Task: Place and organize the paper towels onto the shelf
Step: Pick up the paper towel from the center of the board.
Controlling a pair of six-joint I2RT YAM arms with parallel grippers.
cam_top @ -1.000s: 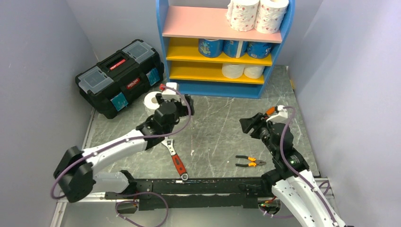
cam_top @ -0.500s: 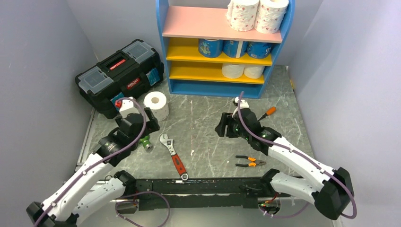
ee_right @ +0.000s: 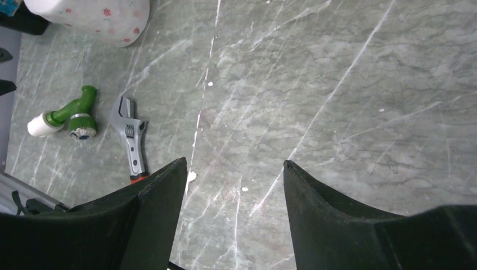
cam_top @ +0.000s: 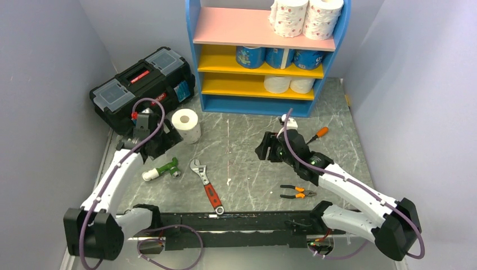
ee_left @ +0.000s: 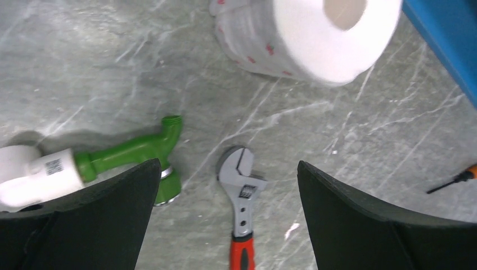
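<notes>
The blue shelf stands at the back. Two pink-dotted paper towels are on its pink board, three blue-wrapped ones on the upper yellow board, and two plain ones on the lower board. One pink-dotted roll stands on the floor in front of the shelf, and shows in the left wrist view and the right wrist view. My left gripper is open and empty, just left of that roll. My right gripper is open and empty over the mid floor.
A black toolbox sits behind the left gripper. A green nozzle, a red-handled wrench, pliers and an orange screwdriver lie on the marble floor. Grey walls close in both sides.
My left arm has swung left and toward the front, away from the floor roll, uncovering the green nozzle. My right arm shifted slightly left and down over the mid floor.
</notes>
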